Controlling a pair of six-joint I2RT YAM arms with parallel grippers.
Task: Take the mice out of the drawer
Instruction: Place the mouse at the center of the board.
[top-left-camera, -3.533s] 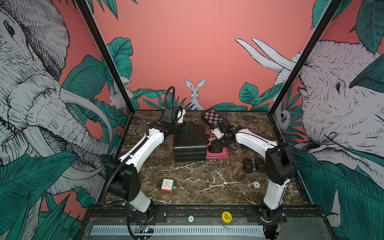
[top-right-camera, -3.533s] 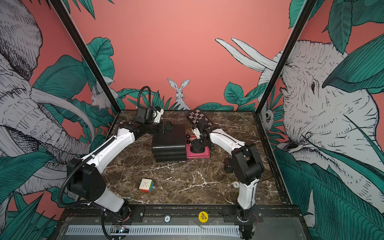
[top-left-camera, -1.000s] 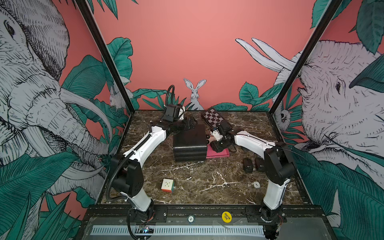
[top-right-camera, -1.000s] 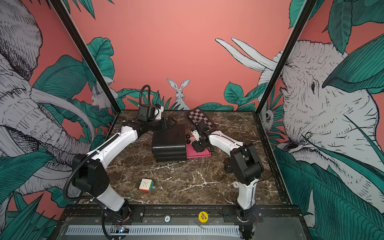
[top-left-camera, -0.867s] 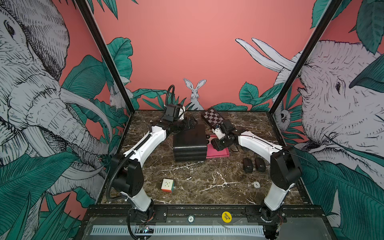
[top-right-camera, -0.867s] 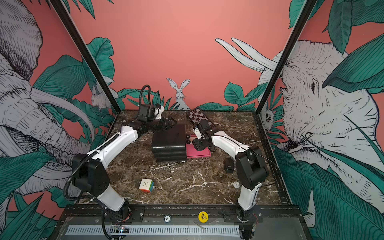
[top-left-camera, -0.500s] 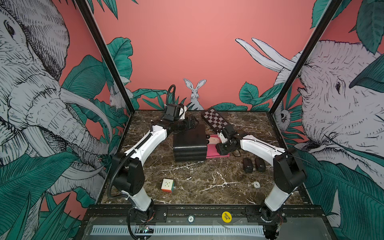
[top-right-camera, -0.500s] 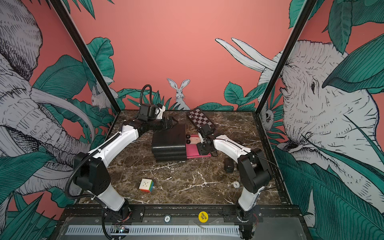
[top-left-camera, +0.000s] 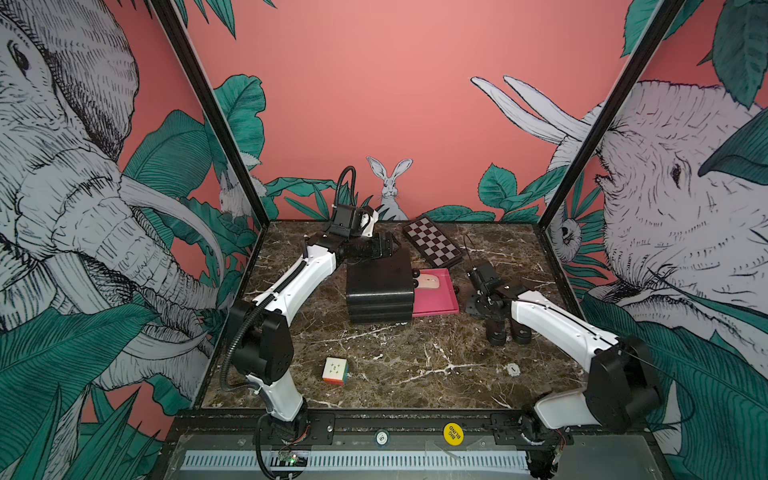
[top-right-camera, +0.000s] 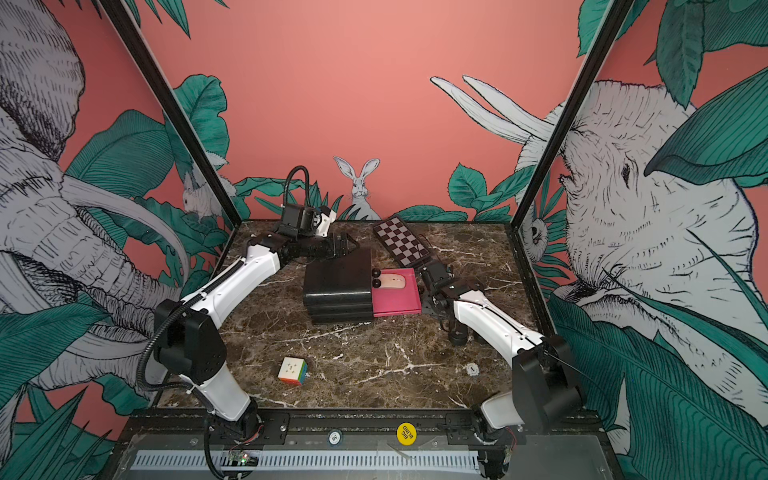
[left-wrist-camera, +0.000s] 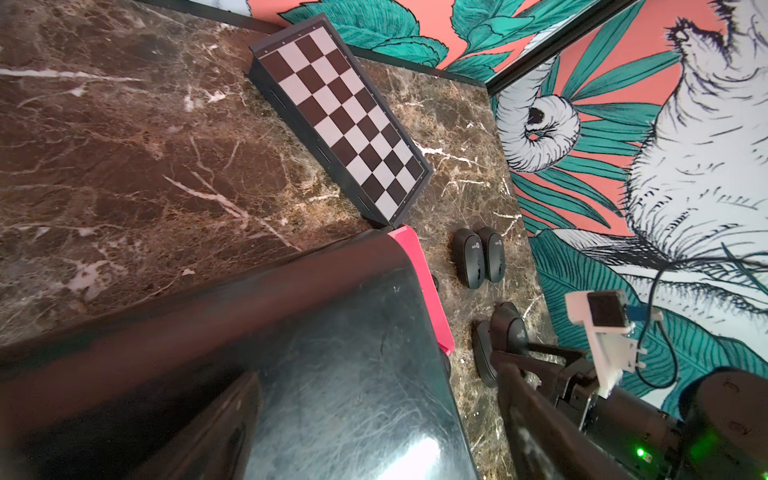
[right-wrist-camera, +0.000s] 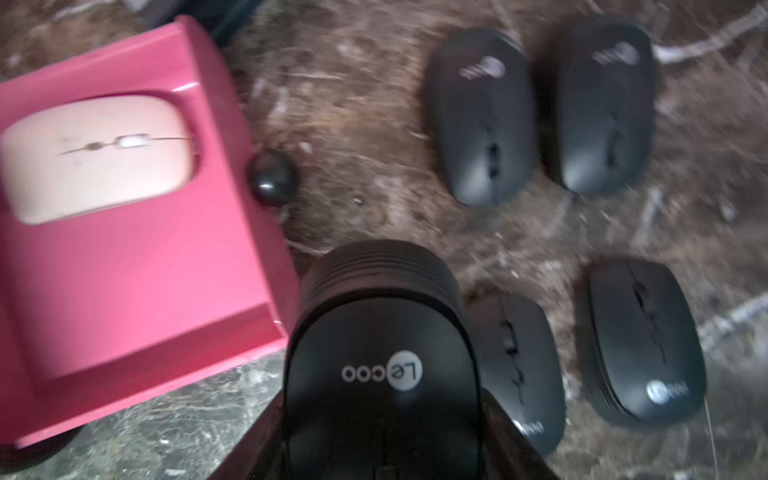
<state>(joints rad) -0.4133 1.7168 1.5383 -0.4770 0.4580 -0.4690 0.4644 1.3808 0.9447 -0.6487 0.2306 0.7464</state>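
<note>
Marble counter (top-left-camera: 415, 365) lies mostly bare in front. My right jaws clamp a black mouse (right-wrist-camera: 380, 374) marked "Lecoo"; four black mice (right-wrist-camera: 482, 120) lie beside the pink drawer (right-wrist-camera: 137, 291), the pale mouse (right-wrist-camera: 97, 158) inside; my left jaws, I cannot tell.

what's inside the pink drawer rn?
One pale pink mouse, near the black cabinet; the rest of the pulled-out drawer is bare. Any part inside the cabinet is hidden. The right hand holds a black mouse outside it.
</note>
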